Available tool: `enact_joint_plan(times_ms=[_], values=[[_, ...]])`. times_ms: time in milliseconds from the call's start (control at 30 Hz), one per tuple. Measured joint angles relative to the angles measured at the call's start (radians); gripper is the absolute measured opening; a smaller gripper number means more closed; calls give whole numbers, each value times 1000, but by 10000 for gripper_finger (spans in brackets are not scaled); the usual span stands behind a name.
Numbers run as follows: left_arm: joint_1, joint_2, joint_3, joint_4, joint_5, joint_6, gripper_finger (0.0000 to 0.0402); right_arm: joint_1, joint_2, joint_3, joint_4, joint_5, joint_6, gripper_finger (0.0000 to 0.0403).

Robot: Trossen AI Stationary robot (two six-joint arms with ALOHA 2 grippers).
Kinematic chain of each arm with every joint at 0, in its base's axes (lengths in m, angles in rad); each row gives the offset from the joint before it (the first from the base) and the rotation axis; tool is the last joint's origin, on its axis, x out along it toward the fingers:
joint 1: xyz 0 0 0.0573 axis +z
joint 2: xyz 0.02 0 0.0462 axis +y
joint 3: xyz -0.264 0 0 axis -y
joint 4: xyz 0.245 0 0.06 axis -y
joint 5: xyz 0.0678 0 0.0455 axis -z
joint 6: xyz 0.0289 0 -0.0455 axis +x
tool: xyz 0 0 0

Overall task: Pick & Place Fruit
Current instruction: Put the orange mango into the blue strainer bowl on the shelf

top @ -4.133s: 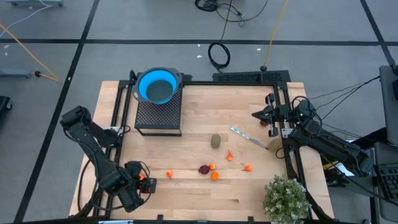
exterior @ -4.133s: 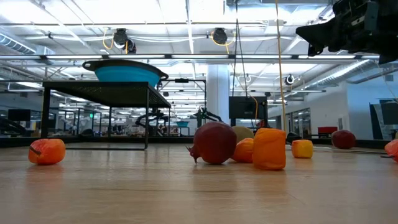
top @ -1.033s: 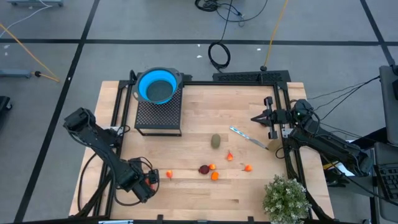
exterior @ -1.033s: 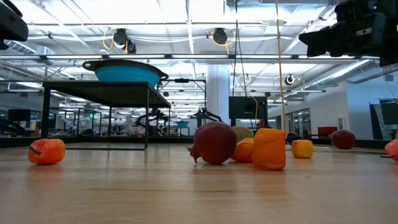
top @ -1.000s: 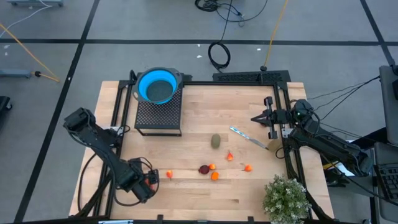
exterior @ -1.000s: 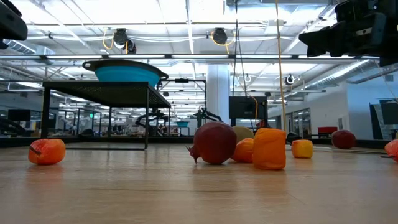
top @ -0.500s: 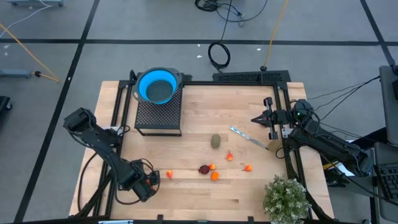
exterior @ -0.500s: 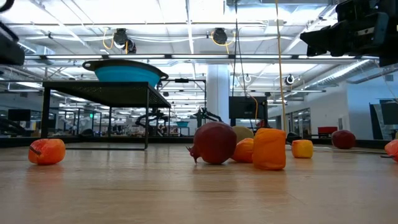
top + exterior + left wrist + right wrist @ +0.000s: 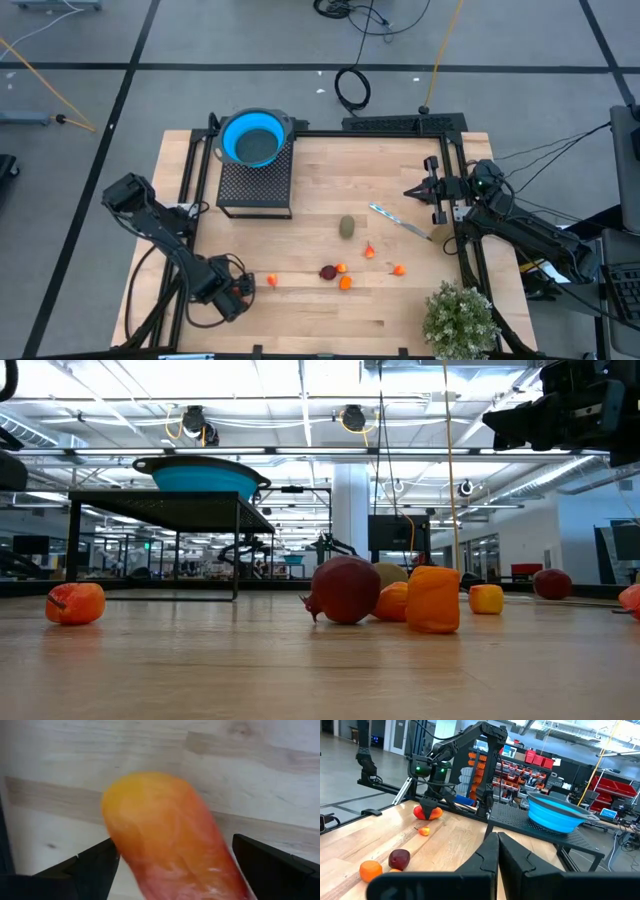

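Keep your left gripper (image 9: 170, 870), jaws apart, centred across the long red-orange fruit (image 9: 165, 835) before closing, while your right gripper (image 9: 496, 851) waits with fingers together

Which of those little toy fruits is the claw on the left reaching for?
The longer red-orange piece at the table's left edge: it lies between the left gripper's open fingers, while the other fruits sit farther along the table, untouched.

Pale wooden table (image 9: 320, 170) with scattered toy fruit (image 9: 339, 274), silvery utensil (image 9: 398, 221), black mesh stand (image 9: 255, 182), potted plant (image 9: 459, 319).
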Motion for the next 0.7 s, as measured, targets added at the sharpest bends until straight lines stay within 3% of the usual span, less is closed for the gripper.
enact_joint_plan(times_ms=[400,567,700], values=[[0,0,0,-13,0,35,210,0,0,0,0,1,1,0],[0,0,9,-11,-79,64,209,0,0,0,-2,1,-1,0],[0,0,18,-13,-112,95,233,0,0,0,-57,2,-1,0]])
